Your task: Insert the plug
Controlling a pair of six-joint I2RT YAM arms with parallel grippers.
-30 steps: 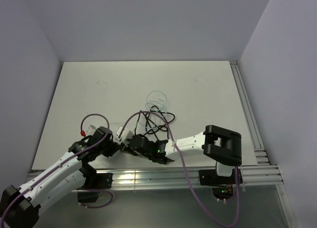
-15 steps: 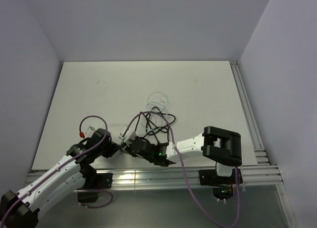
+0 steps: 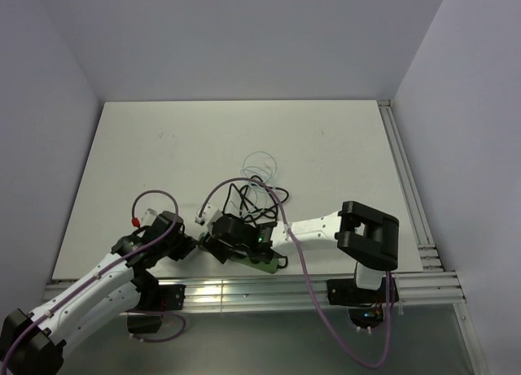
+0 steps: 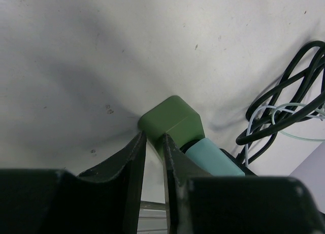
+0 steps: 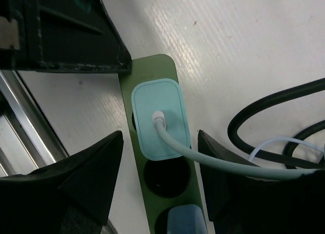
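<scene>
The insertion does not look clearly done to me, and what is in hand is the opening of my right gripper around the plug. My right gripper (image 5: 160, 133) stands with its fingers apart, one on each side of the pale teal plug (image 5: 160, 120) and touching neither flank. The plug sits between my right fingertips, at the end socket of the green power strip (image 5: 152, 66), with the dark opening showing beside it, so I cannot judge it fully home. Its white cable (image 5: 213, 160) leaves the middle of the face and runs off past my right-hand finger. That is what the next move must respect: I should make sure the plug is fully home without catching the cable and levering the plug out. Just below the plug is an empty socket (image 5: 165, 178), and below that a bluish plug (image 5: 180, 219) fills the next one. My left gripper (image 4: 153, 137) sits at the strip's near end with its fingers close together and only a thin slit between them. Their tips rest at the green corner, but I cannot tell whether they pinch its edge or merely brace it. It should let go last, once my right side is clear. A black cord (image 5: 269, 104) loops on the table (image 5: 244, 36) beyond my right finger.
</scene>
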